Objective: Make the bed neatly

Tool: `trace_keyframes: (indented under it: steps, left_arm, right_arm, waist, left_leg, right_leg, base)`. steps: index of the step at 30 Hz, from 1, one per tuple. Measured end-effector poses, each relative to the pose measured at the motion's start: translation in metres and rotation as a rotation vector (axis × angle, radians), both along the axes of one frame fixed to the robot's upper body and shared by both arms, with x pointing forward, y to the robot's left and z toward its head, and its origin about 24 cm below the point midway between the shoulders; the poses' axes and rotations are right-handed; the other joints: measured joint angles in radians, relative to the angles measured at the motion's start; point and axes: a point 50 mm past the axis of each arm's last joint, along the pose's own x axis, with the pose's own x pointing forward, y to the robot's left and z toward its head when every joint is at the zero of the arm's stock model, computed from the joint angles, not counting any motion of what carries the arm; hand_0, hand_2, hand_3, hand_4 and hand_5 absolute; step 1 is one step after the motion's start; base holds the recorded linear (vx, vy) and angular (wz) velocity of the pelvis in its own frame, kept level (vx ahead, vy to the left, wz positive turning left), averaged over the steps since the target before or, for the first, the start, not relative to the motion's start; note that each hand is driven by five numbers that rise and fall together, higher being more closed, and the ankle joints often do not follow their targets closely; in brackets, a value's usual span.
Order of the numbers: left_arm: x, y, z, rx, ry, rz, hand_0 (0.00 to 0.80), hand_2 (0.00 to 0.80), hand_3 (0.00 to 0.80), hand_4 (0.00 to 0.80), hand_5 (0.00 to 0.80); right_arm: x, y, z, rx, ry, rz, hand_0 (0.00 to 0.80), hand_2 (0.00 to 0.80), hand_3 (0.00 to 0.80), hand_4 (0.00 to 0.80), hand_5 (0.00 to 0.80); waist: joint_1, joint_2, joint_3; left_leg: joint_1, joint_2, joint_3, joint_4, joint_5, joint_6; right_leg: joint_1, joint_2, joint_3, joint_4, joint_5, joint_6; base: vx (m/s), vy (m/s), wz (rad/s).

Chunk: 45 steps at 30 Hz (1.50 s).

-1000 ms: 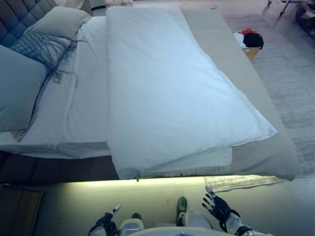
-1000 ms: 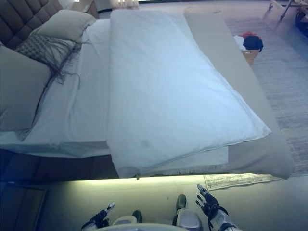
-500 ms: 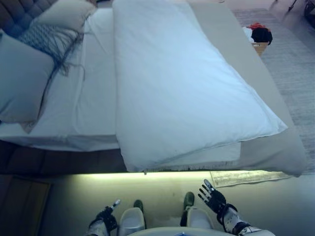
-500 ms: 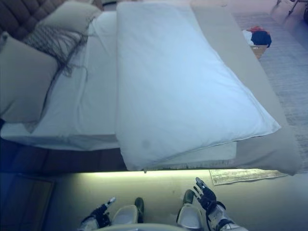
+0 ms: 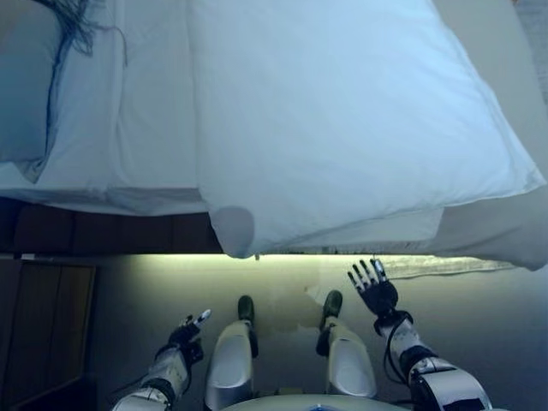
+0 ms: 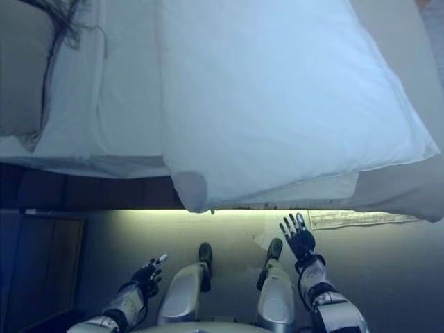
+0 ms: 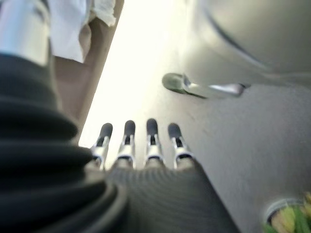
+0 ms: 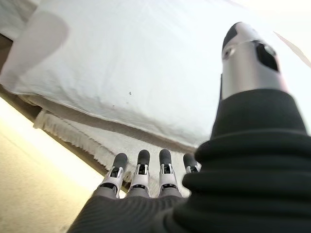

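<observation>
A white duvet [image 5: 342, 128] lies folded along the bed, its near corner [image 5: 233, 233] hanging over the bed's edge; it also shows in the right wrist view [image 8: 136, 77]. Under it is a white sheet [image 5: 154, 128] and a beige blanket [image 5: 505, 231] at the right. A grey pillow [image 5: 21, 94] with a dark fringed throw [image 5: 77, 26] lies at the upper left. My right hand [image 5: 373, 293] is open, raised below the bed's edge, touching nothing. My left hand [image 5: 184, 332] hangs beside my left leg, open and empty.
A lit strip runs under the bed frame [image 5: 111, 231]. A dark wooden panel [image 5: 43, 334] stands on the floor at the left. A rug's edge [image 5: 445, 267] shows under the bed at the right.
The camera has tilted down and nearer the bed, so the whole scene shifted. My right hand has moved towards the bed's edge. The left hand stays beside my left leg.
</observation>
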Motion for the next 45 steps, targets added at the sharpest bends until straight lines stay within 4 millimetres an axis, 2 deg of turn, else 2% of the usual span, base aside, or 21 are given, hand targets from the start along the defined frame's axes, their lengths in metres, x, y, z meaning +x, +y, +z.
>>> trace_keyframes:
  steps: [3, 6, 12, 19, 25, 30, 34, 45]
  left_arm:
    - [0.027, -0.005, 0.015, -0.033, -0.097, 0.002, 0.000, 0.000, 0.000, 0.000, 0.000]
    - [0.047, -0.009, 0.027, -0.081, -0.179, 0.030, 0.000, 0.000, 0.000, 0.000, 0.000]
    - [0.060, -0.011, 0.039, -0.156, -0.274, 0.099, 0.000, 0.000, 0.000, 0.000, 0.000]
    - [0.077, -0.013, 0.056, -0.237, -0.364, 0.175, 0.000, 0.000, 0.000, 0.000, 0.000]
    - [0.078, -0.012, 0.060, -0.277, -0.412, 0.218, 0.000, 0.000, 0.000, 0.000, 0.000]
    - [0.076, -0.012, 0.060, -0.289, -0.419, 0.226, 0.000, 0.000, 0.000, 0.000, 0.000]
    - [0.076, -0.011, 0.061, -0.310, -0.437, 0.241, 0.000, 0.000, 0.000, 0.000, 0.000]
    - [0.054, 0.003, 0.050, -0.299, -0.426, 0.290, 0.000, 0.000, 0.000, 0.000, 0.000]
  right_arm:
    - [0.031, -0.012, 0.031, -0.047, -0.078, -0.008, 0.000, 0.000, 0.000, 0.000, 0.000]
    - [0.054, -0.023, 0.058, -0.089, -0.131, -0.027, 0.000, 0.000, 0.000, 0.000, 0.000]
    - [0.073, -0.040, 0.088, -0.131, -0.150, -0.063, 0.000, 0.000, 0.000, 0.000, 0.000]
    - [0.083, -0.061, 0.116, -0.193, -0.179, -0.096, 0.000, 0.000, 0.000, 0.000, 0.000]
    - [0.093, -0.076, 0.144, -0.257, -0.199, -0.096, 0.000, 0.000, 0.000, 0.000, 0.000]
    - [0.110, -0.070, 0.178, -0.269, -0.286, -0.070, 0.000, 0.000, 0.000, 0.000, 0.000]
    - [0.112, -0.074, 0.190, -0.303, -0.304, -0.069, 0.000, 0.000, 0.000, 0.000, 0.000]
    - [0.118, -0.079, 0.216, -0.352, -0.328, -0.053, 0.000, 0.000, 0.000, 0.000, 0.000]
  waist:
    - [0.000, 0.018, 0.045]
    - [0.013, 0.018, 0.081]
    - [0.025, 0.013, 0.093]
    - [0.028, 0.022, 0.101]
    - [0.050, 0.030, 0.105]
    - [0.060, 0.041, 0.111]
    - [0.078, 0.047, 0.116]
    - [0.083, 0.047, 0.117]
  left_leg:
    - [-0.071, -0.004, -0.016, 0.044, -0.001, 0.001]
    - [-0.133, -0.011, -0.025, 0.101, -0.009, 0.000]
    - [-0.289, -0.007, -0.049, 0.294, -0.076, 0.001]
    - [-0.436, 0.000, -0.077, 0.437, -0.107, -0.002]
    - [-0.511, 0.002, -0.089, 0.474, -0.102, 0.005]
    - [-0.554, -0.003, -0.098, 0.514, -0.112, -0.001]
    - [-0.560, -0.002, -0.101, 0.546, -0.128, -0.002]
    - [-0.561, -0.004, -0.105, 0.570, -0.129, 0.000]
  right_leg:
    - [-0.073, -0.009, -0.003, 0.070, -0.018, -0.005]
    - [-0.160, -0.032, 0.003, 0.191, -0.067, -0.013]
    - [-0.329, -0.065, 0.033, 0.421, -0.166, -0.033]
    - [-0.471, -0.079, 0.053, 0.557, -0.194, -0.048]
    - [-0.535, -0.075, 0.059, 0.591, -0.196, -0.051]
    - [-0.571, -0.079, 0.061, 0.628, -0.211, -0.056]
    - [-0.575, -0.083, 0.063, 0.660, -0.228, -0.056]
    - [-0.576, -0.089, 0.067, 0.687, -0.233, -0.058]
  base:
    - [-0.142, -0.043, 0.13]
    - [-0.116, 0.007, 0.14]
    - [-0.093, 0.000, 0.07]
    - [-0.030, -0.007, 0.02]
    - [-0.036, -0.013, 0.06]
    - [-0.014, 0.014, 0.06]
    - [0.003, 0.008, 0.00]
    - [0.000, 0.000, 0.00]
